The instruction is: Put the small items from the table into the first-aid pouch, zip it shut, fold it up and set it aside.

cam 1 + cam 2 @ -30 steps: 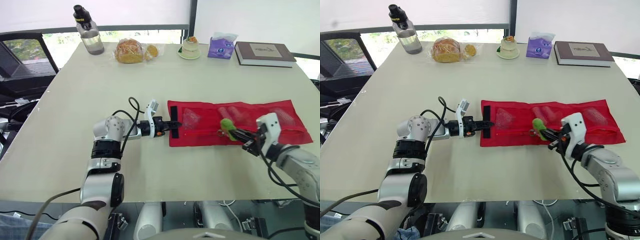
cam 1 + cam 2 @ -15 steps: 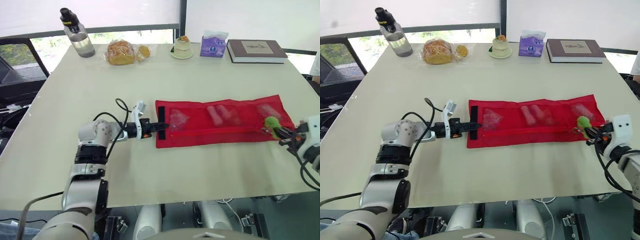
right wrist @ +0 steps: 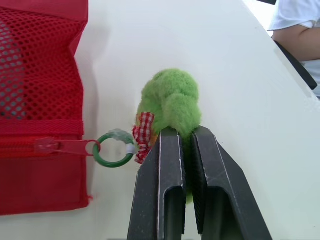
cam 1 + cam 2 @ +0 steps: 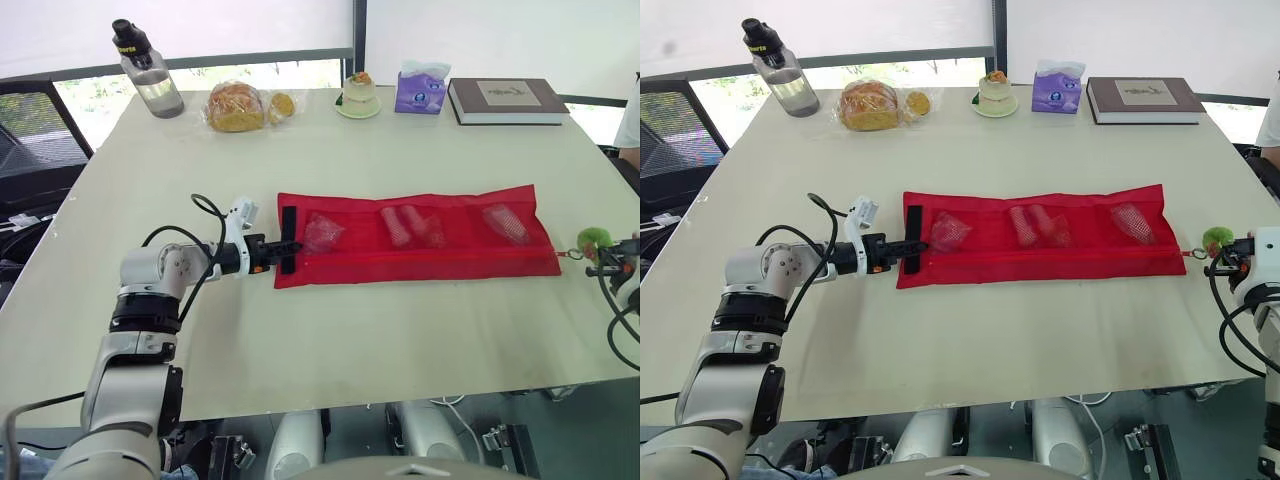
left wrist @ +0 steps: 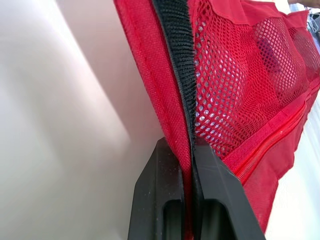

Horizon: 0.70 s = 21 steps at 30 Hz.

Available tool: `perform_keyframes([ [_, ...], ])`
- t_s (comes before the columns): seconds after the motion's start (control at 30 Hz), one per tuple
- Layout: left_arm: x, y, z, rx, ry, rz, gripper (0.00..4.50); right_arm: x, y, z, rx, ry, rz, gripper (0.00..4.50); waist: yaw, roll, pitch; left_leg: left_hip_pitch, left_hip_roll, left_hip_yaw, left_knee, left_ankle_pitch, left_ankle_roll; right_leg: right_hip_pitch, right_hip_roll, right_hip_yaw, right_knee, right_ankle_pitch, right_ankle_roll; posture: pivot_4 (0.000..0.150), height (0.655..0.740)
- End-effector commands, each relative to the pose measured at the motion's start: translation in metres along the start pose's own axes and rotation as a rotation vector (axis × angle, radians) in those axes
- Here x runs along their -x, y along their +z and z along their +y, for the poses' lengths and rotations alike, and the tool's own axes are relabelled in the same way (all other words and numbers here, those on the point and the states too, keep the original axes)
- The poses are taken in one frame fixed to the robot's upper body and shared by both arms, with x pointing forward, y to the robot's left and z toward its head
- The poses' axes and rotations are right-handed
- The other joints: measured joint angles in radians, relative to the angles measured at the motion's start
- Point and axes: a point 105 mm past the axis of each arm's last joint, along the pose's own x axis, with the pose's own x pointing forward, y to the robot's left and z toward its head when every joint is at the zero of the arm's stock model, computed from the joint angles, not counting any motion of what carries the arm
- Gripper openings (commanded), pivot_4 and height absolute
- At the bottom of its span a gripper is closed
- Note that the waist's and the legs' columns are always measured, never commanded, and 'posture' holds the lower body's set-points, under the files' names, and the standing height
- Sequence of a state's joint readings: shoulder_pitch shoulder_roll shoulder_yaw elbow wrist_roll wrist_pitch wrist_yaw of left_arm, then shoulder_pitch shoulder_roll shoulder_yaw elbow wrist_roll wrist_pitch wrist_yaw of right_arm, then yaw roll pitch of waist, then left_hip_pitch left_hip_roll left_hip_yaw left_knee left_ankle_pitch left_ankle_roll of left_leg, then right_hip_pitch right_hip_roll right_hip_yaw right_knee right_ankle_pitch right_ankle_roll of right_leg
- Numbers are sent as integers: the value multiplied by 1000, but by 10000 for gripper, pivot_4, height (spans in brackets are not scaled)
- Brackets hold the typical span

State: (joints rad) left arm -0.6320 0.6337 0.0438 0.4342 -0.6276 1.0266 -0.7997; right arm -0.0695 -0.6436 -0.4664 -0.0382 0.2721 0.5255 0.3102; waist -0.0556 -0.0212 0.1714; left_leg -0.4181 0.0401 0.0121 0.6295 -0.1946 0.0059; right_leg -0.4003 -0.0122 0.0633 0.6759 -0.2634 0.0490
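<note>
Head cam: red pouch (image 4: pixel 415 237) lies flat mid-frame on tabletop (image 4: pixel 400 330), small items (image 4: pixel 403 224) in its mesh pockets. L end effector (image 4: pixel 284 248) at its left end, R end effector (image 4: pixel 603 258) at frame's right edge. L wrist: clamped on pouch's black-edged hem. R wrist: clamped on green pompom (image 3: pixel 170 97); slider (image 3: pixel 47 146) at pouch's end (zip looks done). Pull straight along zip, L anchoring, no yank.

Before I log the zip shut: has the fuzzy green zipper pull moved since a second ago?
Yes. The fuzzy green zipper pull, gripped by the right end effector, went from the middle of the red mesh pouch to past its right end.
</note>
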Motion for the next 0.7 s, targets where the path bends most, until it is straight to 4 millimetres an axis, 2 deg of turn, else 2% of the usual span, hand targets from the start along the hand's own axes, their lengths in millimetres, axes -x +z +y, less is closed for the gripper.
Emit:
perform_keyframes([
  [0.03, 27, -9, 38, 5, 215, 43, 0, 6, 10, -13, 22, -40, -33, 486, -1, 0, 0, 1, 0, 1, -1, 0, 0, 0, 0, 1, 0, 0, 0, 1500, 7400],
  [0.1, 26, -9, 36, 6, 206, 44, 0, 7, 11, -8, 5, -14, -43, 486, -1, 0, 0, 2, 0, 3, -2, 0, 0, 0, 0, 3, 0, 0, 1, 1500, 7400],
  [0.2, 25, -9, 35, 8, 207, 42, 0, 10, 13, -6, -47, 12, -56, 9725, -3, 0, 0, 2, 0, 4, -2, 0, 0, 0, 0, 4, 0, 0, 1, 1500, 7400],
  [0.43, 27, -8, 30, 4, 189, 45, 0, 26, 16, -8, -203, 67, -63, 43029, -9, 0, 0, 3, 1, 5, -4, 0, 0, -1, 0, 5, 0, 0, 1, 1500, 7400],
  [0.5, 30, -7, 31, 3, 198, 39, 0, 31, 16, -1, -244, 115, -53, 44109, -11, 0, 0, 3, 1, 5, -4, 0, 0, -1, 0, 5, 0, 0, 1, 1500, 7400],
  [0.6, 42, -4, 35, -3, 224, 30, 0, 45, 14, 26, -307, 263, -32, 44109, -15, -1, 0, 3, 1, 5, -5, 0, 0, -1, 1, 6, 0, 0, 1, 1500, 7400],
  [0.7, 50, -5, 41, -5, 254, 29, 0, 52, 14, 43, -332, 337, -18, 44109, -17, -1, 0, 4, 3, 6, -6, 0, 0, -2, 1, 7, 0, 0, 1, 1500, 7400],
])
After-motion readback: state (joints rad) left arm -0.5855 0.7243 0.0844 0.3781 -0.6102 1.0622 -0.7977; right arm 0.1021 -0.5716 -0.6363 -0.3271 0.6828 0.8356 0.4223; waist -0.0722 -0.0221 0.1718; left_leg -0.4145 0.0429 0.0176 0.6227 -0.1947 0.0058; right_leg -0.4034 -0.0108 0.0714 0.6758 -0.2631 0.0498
